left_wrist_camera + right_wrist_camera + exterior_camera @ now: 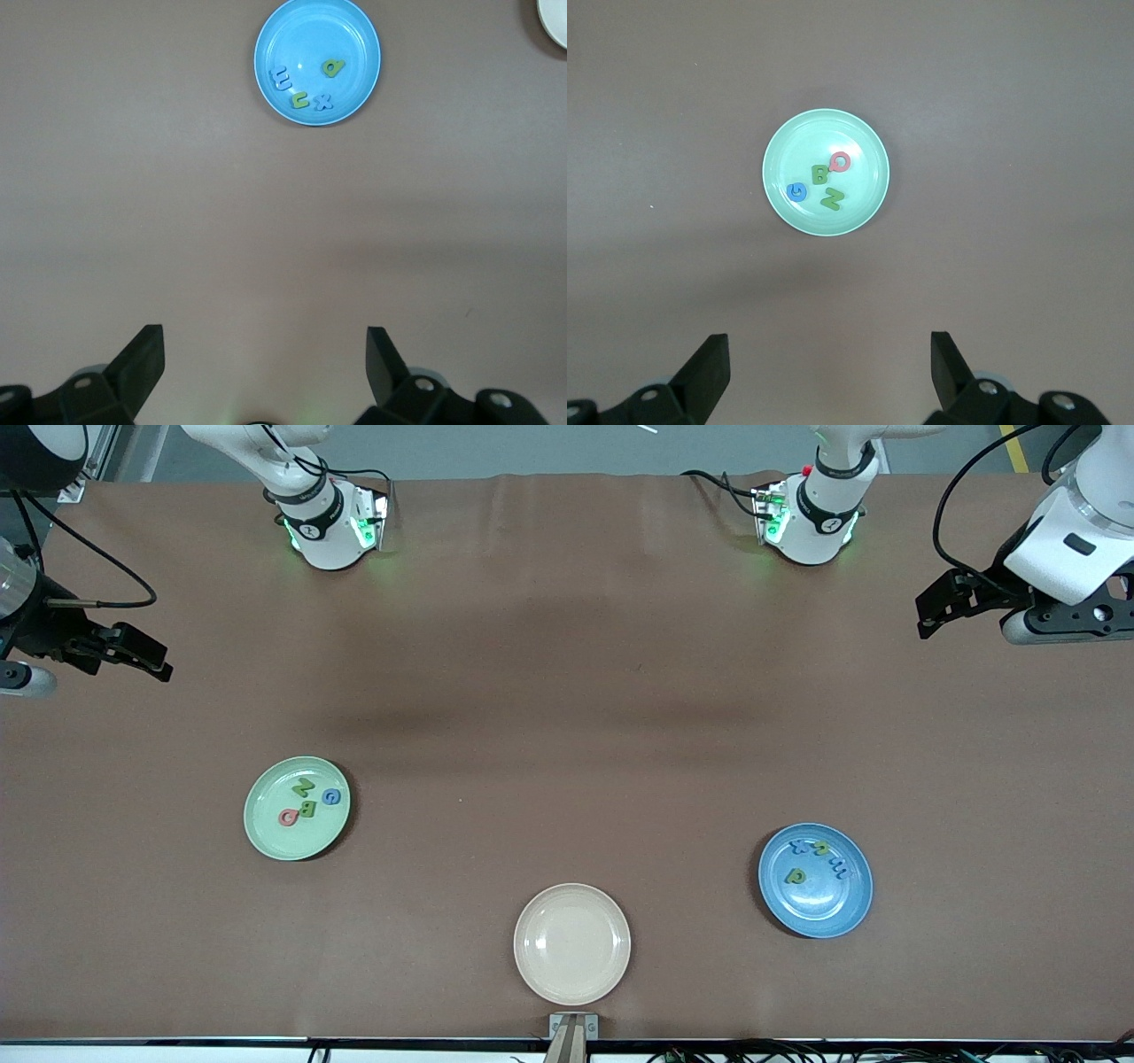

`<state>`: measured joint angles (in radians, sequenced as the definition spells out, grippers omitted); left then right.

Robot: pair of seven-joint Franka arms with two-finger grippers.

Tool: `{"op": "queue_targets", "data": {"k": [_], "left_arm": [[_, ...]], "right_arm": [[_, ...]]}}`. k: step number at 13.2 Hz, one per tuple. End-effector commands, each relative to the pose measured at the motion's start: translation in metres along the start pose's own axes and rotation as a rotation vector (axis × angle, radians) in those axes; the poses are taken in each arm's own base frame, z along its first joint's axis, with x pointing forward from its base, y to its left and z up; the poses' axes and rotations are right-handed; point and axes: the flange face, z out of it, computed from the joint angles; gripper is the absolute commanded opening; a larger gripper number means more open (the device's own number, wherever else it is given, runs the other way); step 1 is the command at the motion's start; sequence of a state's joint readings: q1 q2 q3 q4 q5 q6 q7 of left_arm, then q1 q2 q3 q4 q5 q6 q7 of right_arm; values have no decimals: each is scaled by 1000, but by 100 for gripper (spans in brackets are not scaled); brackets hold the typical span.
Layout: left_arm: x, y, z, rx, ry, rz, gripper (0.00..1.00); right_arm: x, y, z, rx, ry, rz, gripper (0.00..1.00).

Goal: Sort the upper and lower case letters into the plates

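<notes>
The brown worktop (567, 691) carries three plates. The mint green plate (297, 808), holding capitals Z, B, G and Q, is seen well ahead of the right gripper (142, 657), whose jaws stand apart and empty. The blue plate (815, 880), holding four small letters, is seen well ahead of the left gripper (943, 607), jaws likewise apart. The beige plate (572, 943) is empty. The sorting is judged complete; a plate could only be disturbed by a needless further reach.

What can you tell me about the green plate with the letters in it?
The green plate is round, shallow and pale mint, with a smooth, slightly shiny look and a low raised rim. It lies flat on the brown table toward the right arm's end, farther from the front camera than the cream plate. Four small letters lie in it, close together: a green Z, a green B, a blue G and a red Q. No gripper touches it.
</notes>
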<state>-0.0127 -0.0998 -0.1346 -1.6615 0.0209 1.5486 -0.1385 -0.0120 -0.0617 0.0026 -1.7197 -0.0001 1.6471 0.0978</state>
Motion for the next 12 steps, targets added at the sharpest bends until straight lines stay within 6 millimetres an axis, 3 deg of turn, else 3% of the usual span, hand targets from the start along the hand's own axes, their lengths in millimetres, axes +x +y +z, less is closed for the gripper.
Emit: {"op": "queue_targets", "data": {"k": [1,7,12], "left_arm": [[-6,-5,-4,-7,20,22,100],[2,-10,-17,-12,47,14,100],[5,-9,-13,-13,38,12,100]], "right_arm": [[-9,0,-3,14,14,-34,100],[-9,-1,-6,16,23,-37,100],[-9,-1,-6,18,23,-37,100]]}}
